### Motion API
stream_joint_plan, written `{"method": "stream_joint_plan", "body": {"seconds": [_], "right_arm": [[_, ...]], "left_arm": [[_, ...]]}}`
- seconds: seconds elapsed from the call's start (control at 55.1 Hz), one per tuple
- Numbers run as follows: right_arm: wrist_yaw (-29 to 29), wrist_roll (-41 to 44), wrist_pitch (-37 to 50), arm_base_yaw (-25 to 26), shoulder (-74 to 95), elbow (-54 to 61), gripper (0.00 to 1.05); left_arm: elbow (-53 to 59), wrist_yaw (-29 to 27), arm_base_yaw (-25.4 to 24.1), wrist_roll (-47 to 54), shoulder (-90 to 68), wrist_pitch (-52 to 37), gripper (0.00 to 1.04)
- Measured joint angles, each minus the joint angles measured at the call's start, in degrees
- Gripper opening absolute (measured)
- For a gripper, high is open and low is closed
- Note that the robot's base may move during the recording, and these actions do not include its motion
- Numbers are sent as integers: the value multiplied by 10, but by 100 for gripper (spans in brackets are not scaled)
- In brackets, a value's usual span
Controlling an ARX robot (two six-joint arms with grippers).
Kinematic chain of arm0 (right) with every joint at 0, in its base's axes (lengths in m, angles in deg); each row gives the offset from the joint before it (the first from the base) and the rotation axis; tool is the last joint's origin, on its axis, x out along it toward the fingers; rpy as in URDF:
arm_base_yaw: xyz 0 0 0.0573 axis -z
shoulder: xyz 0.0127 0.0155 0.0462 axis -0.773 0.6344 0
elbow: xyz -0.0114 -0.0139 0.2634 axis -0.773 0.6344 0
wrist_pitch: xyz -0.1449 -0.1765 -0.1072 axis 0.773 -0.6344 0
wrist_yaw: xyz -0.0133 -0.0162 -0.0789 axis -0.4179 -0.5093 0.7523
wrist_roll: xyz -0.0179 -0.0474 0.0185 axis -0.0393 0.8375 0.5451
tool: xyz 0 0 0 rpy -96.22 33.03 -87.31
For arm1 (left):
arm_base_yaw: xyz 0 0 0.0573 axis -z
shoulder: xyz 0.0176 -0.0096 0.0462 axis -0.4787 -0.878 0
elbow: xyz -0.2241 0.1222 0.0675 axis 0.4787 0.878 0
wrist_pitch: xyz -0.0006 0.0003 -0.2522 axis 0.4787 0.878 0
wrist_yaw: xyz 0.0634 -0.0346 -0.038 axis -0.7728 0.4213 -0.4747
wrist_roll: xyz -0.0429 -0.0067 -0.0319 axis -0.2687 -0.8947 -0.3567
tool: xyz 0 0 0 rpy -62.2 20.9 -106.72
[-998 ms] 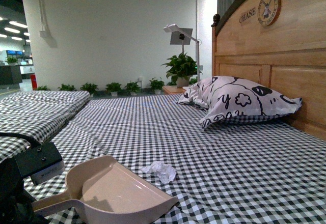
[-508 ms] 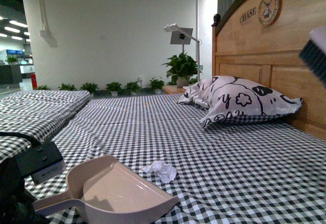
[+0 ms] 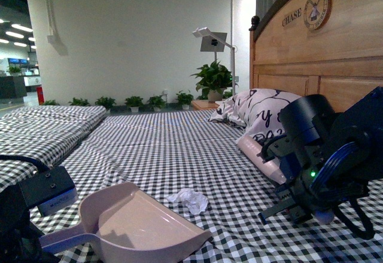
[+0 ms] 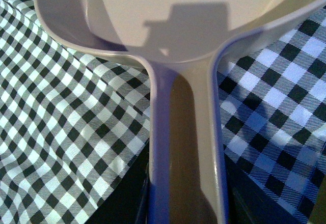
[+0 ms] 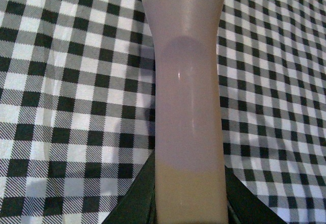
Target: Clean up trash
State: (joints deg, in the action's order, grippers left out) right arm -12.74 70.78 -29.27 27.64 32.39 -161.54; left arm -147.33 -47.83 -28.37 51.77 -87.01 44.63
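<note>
The trash, a small crumpled white tissue wad (image 3: pixel 189 199), lies on the checked bedsheet just past the far lip of the beige dustpan (image 3: pixel 140 224). My left gripper (image 3: pixel 27 242) is shut on the dustpan's handle (image 4: pixel 186 147) at the lower left, and the pan rests on the sheet. My right gripper (image 3: pixel 293 176) is shut on the brush by its beige handle (image 3: pixel 261 154), held low over the bed to the right of the wad. The handle runs up the middle of the right wrist view (image 5: pixel 188 91). The bristles do not show.
A white pillow with black drawings (image 3: pixel 257 110) lies behind my right arm against the wooden headboard (image 3: pixel 311 66). A second checked bed (image 3: pixel 42 125) is on the left. Potted plants (image 3: pixel 212 80) and a lamp stand along the far wall.
My right arm with the brush has come down into view from the upper right and now hangs in front of the pillow. The dustpan and the wad have hardly moved.
</note>
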Motion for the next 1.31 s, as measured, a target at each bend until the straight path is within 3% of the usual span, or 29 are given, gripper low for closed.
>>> {"method": "stream_joint_plan", "body": {"seconds": [0.327, 0.472, 0.653, 0.762, 1.016, 1.198, 1.307], "right_arm": [[-48, 17, -27, -48, 55, -23, 18], [-151, 4, -76, -60, 37, -29, 18], [-360, -14, -108, -65, -33, 8, 18], [-436, -4, -129, -51, -92, 30, 18], [-411, 40, -138, 42, -183, 85, 18], [-365, 23, -41, 112, -247, 174, 18], [-390, -34, 18, 182, -350, 241, 18]], "left_arm": [[0, 0, 0, 0, 0, 0, 27], [0, 0, 0, 0, 0, 0, 27], [0, 1, 0, 0, 0, 0, 27], [0, 1, 0, 0, 0, 0, 27], [0, 0, 0, 0, 0, 0, 27], [0, 1, 0, 0, 0, 0, 27], [76, -24, 0, -119, 0, -229, 27]]}}
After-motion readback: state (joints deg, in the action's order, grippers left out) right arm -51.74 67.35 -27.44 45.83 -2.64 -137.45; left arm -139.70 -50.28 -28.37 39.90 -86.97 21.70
